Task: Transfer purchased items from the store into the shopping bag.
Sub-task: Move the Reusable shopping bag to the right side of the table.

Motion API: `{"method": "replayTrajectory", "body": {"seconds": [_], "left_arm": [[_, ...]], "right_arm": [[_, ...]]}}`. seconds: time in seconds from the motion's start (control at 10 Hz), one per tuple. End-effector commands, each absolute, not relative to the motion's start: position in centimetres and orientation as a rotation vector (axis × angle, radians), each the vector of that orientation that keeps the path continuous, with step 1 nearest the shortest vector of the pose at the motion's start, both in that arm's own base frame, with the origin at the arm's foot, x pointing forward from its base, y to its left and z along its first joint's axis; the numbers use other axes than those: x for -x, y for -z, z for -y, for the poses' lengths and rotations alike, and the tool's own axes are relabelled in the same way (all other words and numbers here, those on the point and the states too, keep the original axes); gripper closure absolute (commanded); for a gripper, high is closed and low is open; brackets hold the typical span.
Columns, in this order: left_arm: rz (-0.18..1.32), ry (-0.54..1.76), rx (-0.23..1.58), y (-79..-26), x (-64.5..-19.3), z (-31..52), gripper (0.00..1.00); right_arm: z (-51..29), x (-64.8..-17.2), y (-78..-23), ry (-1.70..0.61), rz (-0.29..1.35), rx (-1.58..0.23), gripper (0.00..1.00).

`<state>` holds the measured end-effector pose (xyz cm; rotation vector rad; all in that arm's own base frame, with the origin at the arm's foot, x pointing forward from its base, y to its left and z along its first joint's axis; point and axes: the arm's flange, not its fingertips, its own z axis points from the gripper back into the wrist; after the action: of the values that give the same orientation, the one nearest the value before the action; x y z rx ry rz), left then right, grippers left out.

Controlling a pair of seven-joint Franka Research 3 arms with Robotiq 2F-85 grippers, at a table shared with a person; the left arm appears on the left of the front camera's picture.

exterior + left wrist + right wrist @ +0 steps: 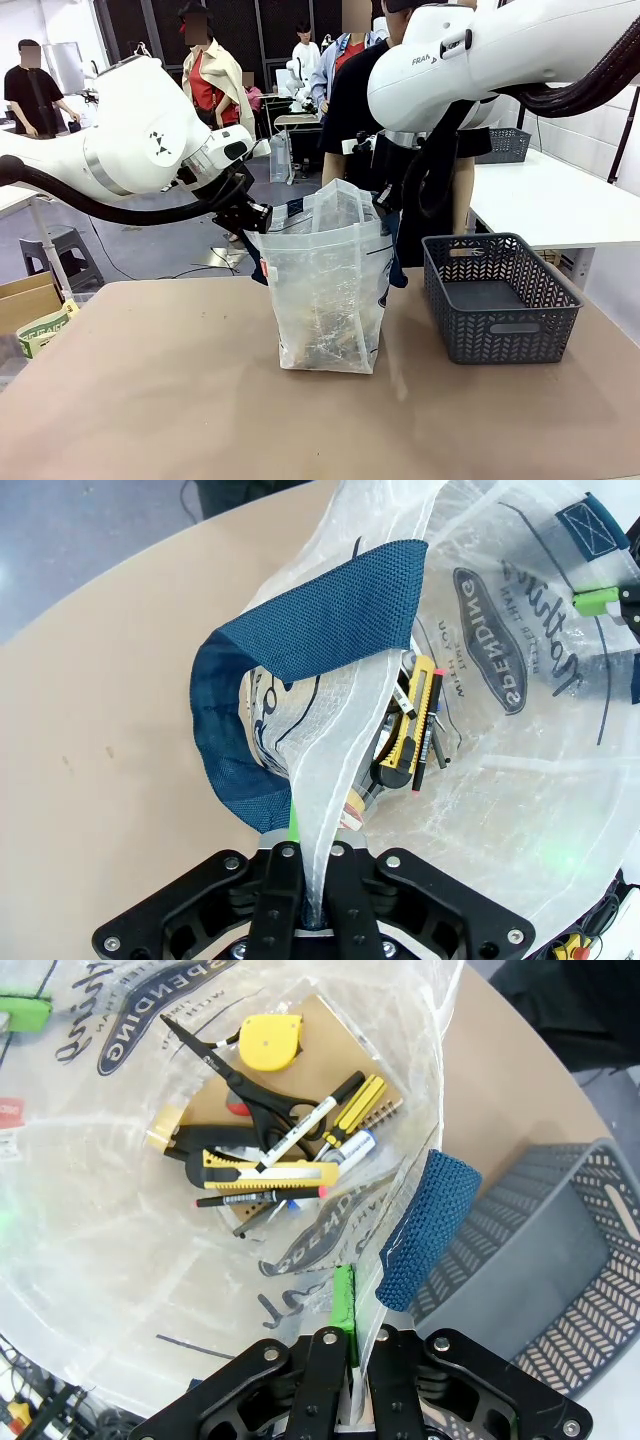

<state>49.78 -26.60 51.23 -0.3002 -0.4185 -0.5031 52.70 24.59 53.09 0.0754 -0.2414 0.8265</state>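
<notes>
Front view: the left gripper (pixel 260 217) is pinching the left rim of the shopping bag (pixel 325 290), with its fingers closed on the thin plastic just beside a navy handle (pixel 300 650). The bag is standing upright on the table (pixel 150 400), near the middle, between the two arms. The right gripper (pixel 352 1355) is clamping the opposite rim, its fingers likewise closed on the film next to the second handle (pixel 428 1228). With the two rims being drawn apart, the mouth is being held open, presumably to give free access from above. Inside, a yellow tape measure (pixel 270 1040), black scissors (pixel 250 1095), a yellow utility knife (pixel 270 1172) and pens (pixel 250 1200) are lying on the bag floor. To the right, the grey basket (pixel 500 300) is sitting near the bag without touching it, its floor showing bare plastic. The transfer is judged to be nearly or fully complete.
</notes>
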Motion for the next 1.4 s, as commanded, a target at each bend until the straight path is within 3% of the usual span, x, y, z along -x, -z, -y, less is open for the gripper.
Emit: {"method": "replayTrajectory", "body": {"seconds": [0.0,1.3], "left_arm": [[0.422,0.491,0.289,-51.31,-49.72,26.62,1.00],[0.422,0.491,0.289,-51.31,-49.72,26.62,1.00]], "right_arm": [[-24.58,-52.78,-53.16,-0.823,0.240,-0.071,1.00],[-24.58,-52.78,-53.16,-0.823,0.240,-0.071,1.00]]}}
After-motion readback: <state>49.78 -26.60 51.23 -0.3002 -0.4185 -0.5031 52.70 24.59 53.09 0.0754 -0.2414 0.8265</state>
